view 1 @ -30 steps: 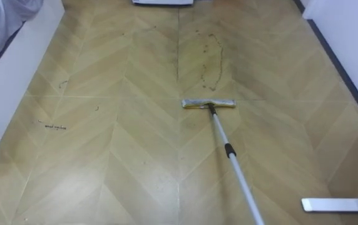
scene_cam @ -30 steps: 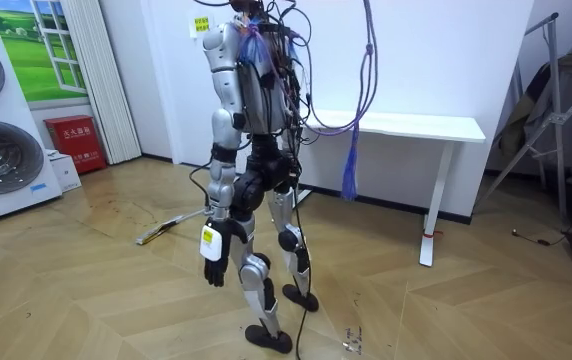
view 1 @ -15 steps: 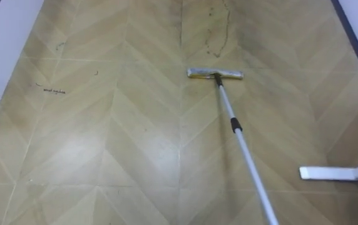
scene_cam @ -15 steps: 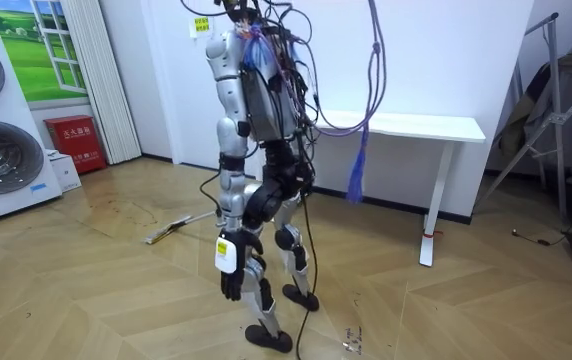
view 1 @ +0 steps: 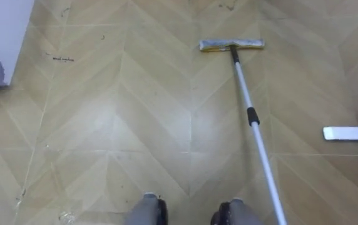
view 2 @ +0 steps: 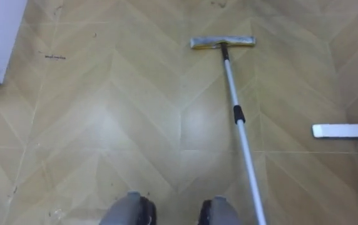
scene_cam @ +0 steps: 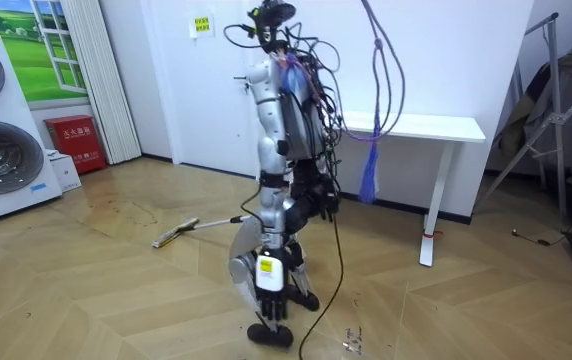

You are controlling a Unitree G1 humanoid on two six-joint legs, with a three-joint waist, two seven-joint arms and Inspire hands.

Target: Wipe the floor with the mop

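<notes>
The left hand (scene_cam: 271,292) hangs loose-fingered and empty, seemingly unneeded, as the mop pole (view 1: 257,140) slants past on the robot's other side to the mop head (view 1: 231,45), flat on the floor (view 1: 104,125) well ahead for wiping.

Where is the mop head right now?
In the left eye view the mop head lies on the floor upper right of centre, its handle running back toward the robot's right.

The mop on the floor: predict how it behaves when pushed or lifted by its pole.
The mop pole looks straight and rigid, so pushes should reach the head. The flat head lies flush on the floor, so it likely slides, not rolls. Held near the pole's end, it probably tips head-down.
</notes>
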